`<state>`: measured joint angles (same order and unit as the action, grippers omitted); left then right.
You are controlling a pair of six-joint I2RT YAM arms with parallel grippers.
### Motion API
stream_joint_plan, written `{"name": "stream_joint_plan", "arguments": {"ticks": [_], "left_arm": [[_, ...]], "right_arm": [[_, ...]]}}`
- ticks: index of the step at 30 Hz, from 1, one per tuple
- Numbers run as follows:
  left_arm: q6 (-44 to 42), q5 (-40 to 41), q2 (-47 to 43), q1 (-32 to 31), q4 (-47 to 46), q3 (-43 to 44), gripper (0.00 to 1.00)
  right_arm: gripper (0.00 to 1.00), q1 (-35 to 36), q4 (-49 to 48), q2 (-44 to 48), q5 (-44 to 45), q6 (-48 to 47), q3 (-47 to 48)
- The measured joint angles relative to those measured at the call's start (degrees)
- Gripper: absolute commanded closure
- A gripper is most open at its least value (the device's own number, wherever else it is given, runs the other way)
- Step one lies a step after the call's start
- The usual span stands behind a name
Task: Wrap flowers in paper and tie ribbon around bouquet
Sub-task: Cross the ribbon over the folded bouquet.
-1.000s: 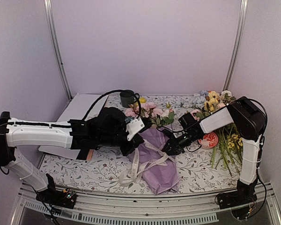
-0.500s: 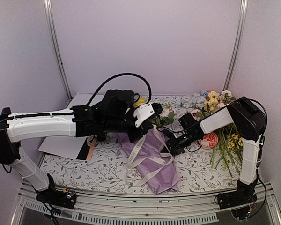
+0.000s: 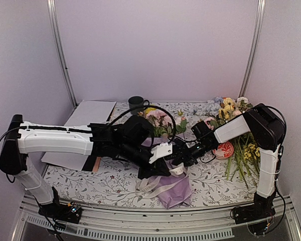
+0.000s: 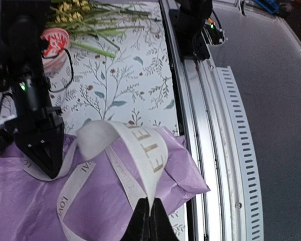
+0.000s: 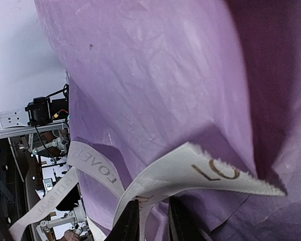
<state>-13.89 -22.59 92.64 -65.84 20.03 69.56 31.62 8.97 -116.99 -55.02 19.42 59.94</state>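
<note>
The overhead view is lit softly and evenly, seemingly from above, with a lilac cast; only faint shadows are cast on the table (image 3: pixel 90 181). In the right wrist view the ribbon (image 5: pixel 190 168) is rendered sharp; the paper (image 5: pixel 155 75) is darkened toward the right edge; the lower-left background is blurred and bent.

The paper (image 4: pixel 25 206) is lilac-purple; the ribbon (image 4: pixel 145 150) at the black left end effector (image 4: pixel 150 220) is cream-white with gold lettering. Beyond that end effector the table (image 4: pixel 135 75) shows white cloth printed with grey-green leafy sprigs.
</note>
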Motion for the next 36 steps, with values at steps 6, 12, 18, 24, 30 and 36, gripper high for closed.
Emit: {"name": "stream_joint_plan", "arguments": {"ticks": [6,12,18,24,30,36], "left_arm": [[0.7,4.4,2.6,0.5,1.9,-2.4,1.00],[4.6,13.2,2.6,8.0,-0.9,-2.3,0.98],[6.1,22.5,3.6,14.4,-1.7,-2.1,0.60],[7.0,29.0,6.3,14.8,-0.1,-2.3,0.45],[3.8,19.0,4.9,13.0,-1.3,-2.1,0.58],[-1.2,3.8,7.4,2.1,-1.2,4.2,0.51]], "right_arm": [[0.78,0.0,0.0,0.0,0.0,0.0,0.0],[0.78,0.0,0.0,0.0,0.0,0.0,0.0],[0.78,0.0,0.0,0.0,0.0,0.0,0.0],[0.78,0.0,0.0,0.0,0.0,0.0,0.0],[0.78,0.0,0.0,0.0,0.0,0.0,0.0],[0.78,0.0,0.0,0.0,0.0,0.0,0.0]]}}
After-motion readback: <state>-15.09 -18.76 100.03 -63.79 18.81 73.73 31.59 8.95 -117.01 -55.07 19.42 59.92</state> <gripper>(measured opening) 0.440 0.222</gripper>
